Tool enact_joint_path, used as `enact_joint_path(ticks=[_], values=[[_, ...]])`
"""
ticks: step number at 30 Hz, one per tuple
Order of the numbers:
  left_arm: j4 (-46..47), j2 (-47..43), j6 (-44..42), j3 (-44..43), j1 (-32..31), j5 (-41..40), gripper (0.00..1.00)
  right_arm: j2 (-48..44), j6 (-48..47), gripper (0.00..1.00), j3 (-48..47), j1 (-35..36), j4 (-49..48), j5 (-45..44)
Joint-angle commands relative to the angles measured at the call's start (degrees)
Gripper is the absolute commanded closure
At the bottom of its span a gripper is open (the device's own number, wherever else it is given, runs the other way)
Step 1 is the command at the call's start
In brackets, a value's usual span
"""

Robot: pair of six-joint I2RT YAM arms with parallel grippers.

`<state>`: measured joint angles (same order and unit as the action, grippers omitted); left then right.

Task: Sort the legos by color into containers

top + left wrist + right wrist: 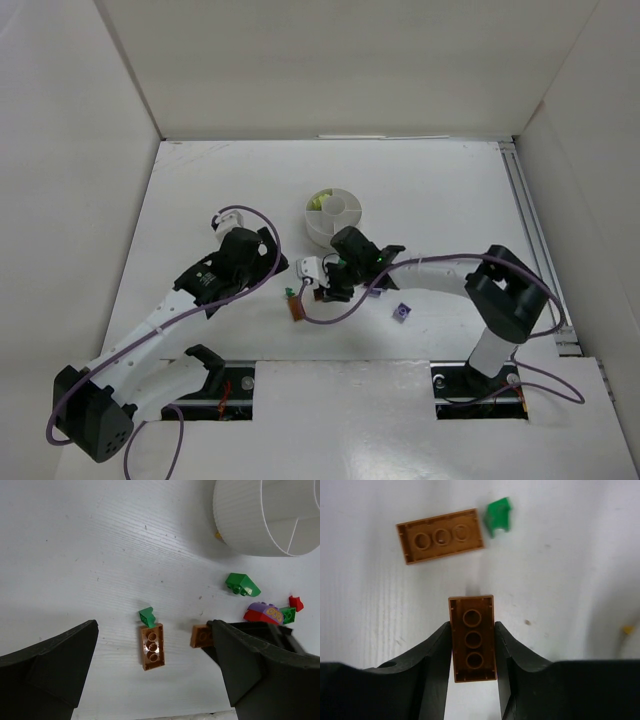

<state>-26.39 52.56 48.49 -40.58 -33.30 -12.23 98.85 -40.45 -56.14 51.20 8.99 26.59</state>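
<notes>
My right gripper [472, 630] is shut on an orange-brown brick [472, 637], held upside down just above the table; in the top view the gripper [333, 288] is just below the white round dish [335, 215]. A second orange-brown brick [440, 536] lies flat beyond it, with a tiny green piece [499, 516] at its end. My left gripper [155, 680] is open and empty, its jaws wide apart over bare table, up and left of that loose brick [152, 646]. A dark green brick [242, 584] and a red, purple and green cluster [264, 613] lie near the dish [265, 515].
Lime green pieces sit in a far-left wedge of the dish [320, 200]. Light purple bricks [401, 312] lie on the table right of the right gripper. A small yellow bit [218, 536] sits at the dish's base. White walls surround the table; a rail runs along its right edge [530, 230].
</notes>
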Motion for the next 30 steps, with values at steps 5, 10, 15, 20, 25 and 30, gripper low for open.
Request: enact_joint_path(ticks=[5,10,15,20,25,30], values=[[0.90,0.27,-1.20,-1.43,1.92,-0.16,0.04,-10.60,3.44,0.74,-3.71,-9.53,-7.05,1.97],[2.13,0.88,-2.34,-2.57,2.54,-0.16,0.04,-12.89,9.76,0.74,-5.55,-17.62,-15.74,1.10],[3.19,2.90,-2.35,-3.71,2.54,0.89,0.04,-10.09,11.97,0.74,-10.12,-20.35,-19.01,2.41],[3.80,5.97,-2.96,-4.95,3.06,2.03,0.04,-5.78,11.97,0.74,-14.25,-20.35,-21.47,4.44],[3.80,7.30,-2.96,-5.48,3.06,3.09,0.04,-1.48,12.58,0.73,-16.01,-20.35,-23.50,6.63],[3.80,7.83,-2.96,-5.48,3.06,3.62,0.04,2.31,13.11,0.72,-16.72,-20.35,-26.57,7.24]])
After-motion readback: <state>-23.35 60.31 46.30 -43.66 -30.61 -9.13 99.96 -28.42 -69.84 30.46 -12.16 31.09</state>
